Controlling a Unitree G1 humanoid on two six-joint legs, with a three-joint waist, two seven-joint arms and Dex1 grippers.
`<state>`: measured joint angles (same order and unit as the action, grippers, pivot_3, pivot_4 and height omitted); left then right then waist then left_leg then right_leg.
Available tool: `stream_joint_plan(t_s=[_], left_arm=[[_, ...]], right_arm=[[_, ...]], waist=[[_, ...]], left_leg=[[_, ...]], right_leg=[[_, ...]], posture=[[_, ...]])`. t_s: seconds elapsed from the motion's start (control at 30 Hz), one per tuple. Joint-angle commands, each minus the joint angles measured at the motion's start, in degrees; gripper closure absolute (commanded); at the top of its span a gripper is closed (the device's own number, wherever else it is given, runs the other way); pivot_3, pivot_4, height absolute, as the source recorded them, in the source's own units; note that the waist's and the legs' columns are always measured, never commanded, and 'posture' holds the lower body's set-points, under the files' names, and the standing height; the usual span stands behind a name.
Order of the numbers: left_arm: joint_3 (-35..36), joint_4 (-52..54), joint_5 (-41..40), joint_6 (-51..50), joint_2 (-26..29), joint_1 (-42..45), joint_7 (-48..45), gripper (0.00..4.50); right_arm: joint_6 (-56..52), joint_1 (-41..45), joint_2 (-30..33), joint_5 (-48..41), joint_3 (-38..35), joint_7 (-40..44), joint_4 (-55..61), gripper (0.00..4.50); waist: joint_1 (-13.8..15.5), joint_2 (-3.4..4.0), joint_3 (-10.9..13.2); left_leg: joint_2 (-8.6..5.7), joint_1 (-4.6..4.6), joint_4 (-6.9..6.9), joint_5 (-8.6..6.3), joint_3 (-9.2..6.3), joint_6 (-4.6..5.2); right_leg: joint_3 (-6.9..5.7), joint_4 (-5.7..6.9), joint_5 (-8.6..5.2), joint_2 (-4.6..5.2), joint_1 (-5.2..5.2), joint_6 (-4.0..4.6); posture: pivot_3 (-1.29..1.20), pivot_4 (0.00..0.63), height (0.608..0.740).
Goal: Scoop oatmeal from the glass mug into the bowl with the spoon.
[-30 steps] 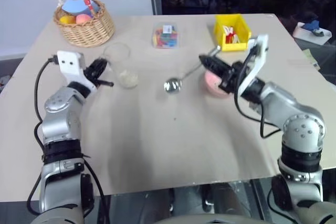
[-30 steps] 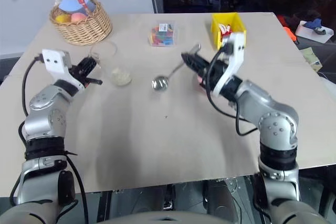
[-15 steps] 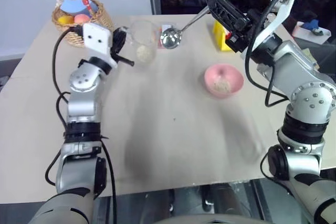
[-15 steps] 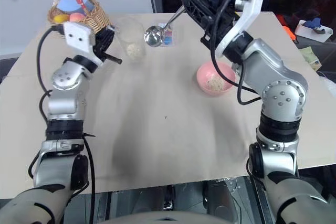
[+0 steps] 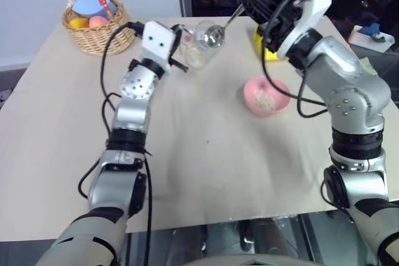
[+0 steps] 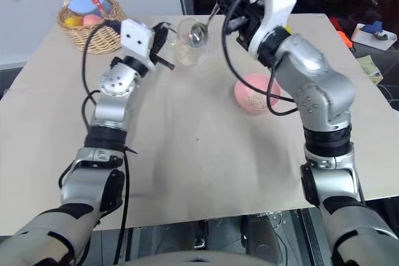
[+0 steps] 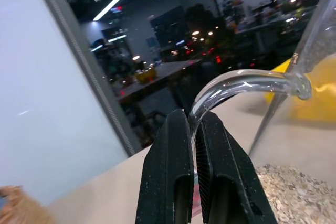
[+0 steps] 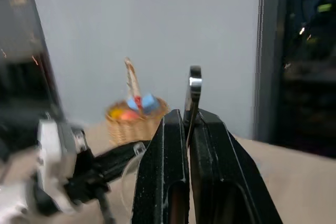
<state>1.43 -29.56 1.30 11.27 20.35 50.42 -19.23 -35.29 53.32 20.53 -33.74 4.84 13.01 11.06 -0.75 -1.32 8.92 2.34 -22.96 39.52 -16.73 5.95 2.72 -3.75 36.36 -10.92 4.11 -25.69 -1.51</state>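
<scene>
Left gripper [image 7: 192, 129] clamped on glass mug [image 5: 201, 43] handle, raised and tilted above far table [image 5: 206, 172]. Right gripper [image 8: 188, 124] pinching spoon [image 5: 219, 28] handle, scoop at mug mouth. Pink bowl [image 5: 266, 96] right, holding oatmeal [image 5: 265, 100].

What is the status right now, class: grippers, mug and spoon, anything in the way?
Left gripper shut on glass mug handle, mug tilted. Right gripper shut on spoon, its scoop at mug mouth. Nothing between.

Looks like a robot lab: plain beige table [image 5: 56, 129], toy-filled wicker basket [image 5: 100, 29], yellow bin [image 5: 274, 29], dark glass wall
</scene>
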Motion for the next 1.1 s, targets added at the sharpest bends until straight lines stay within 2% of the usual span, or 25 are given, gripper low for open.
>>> stream_joint_plan(t_s=[0.03, 0.2, 0.5, 0.8, 1.1], left_arm=[[-0.4, -1.4, 0.5, 2.5, -2.3, 4.6, 2.3, 4.45], [-1.5, -7.1, 0.8, 4.3, -6.1, 7.8, 2.4, 4.45], [-2.1, -14.1, 1.0, 6.9, -8.2, 11.0, 1.8, 4.45], [-3.2, -21.0, 2.9, 8.5, -9.3, 13.9, 1.6, 4.45], [-3.8, -25.4, 3.6, 8.2, -10.5, 15.7, 1.8, 4.45]], right_arm=[[7.1, -0.4, 1.1, 9.7, 3.9, 3.3, -3.0, 4.5], [7.1, -1.3, -1.3, 11.9, 3.4, 5.2, -7.4, 4.5], [-1.3, -1.8, -6.0, 5.9, -4.8, 3.7, -6.5, 4.5], [-10.9, -0.5, -10.0, -1.3, -16.1, -4.6, -5.1, 4.5], [-15.0, -1.5, -11.4, -5.2, -21.4, -10.3, -3.2, 4.5]], waist=[[0.1, -0.01, 0.0], [0.1, -0.01, 0.0], [0.0, 0.01, 0.0], [0.1, 0.01, 0.0], [-0.1, 0.02, 0.0]], left_leg=[[0.0, 0.0, 0.0, 0.0, -0.01, 0.0], [-0.01, -0.02, 0.0, 0.0, -0.02, 0.0], [0.01, -0.03, -0.05, 0.01, -0.01, -0.01], [0.0, -0.05, -0.05, 0.01, -0.03, -0.01], [0.0, -0.05, -0.06, 0.01, -0.03, -0.01]], right_leg=[[-0.01, 0.0, 0.0, 0.0, 0.0, 0.0], [-0.04, -0.05, 0.0, 0.0, 0.02, -0.01], [-0.07, -0.11, 0.0, -0.02, 0.01, -0.01], [-0.09, -0.11, 0.0, -0.02, 0.01, -0.01], [-0.08, -0.1, 0.0, -0.02, 0.0, -0.01]], posture=[[0.0, 0.15, 0.74], [0.0, 0.15, 0.74], [0.0, 0.15, 0.74], [0.0, 0.15, 0.74], [0.0, 0.15, 0.74]])
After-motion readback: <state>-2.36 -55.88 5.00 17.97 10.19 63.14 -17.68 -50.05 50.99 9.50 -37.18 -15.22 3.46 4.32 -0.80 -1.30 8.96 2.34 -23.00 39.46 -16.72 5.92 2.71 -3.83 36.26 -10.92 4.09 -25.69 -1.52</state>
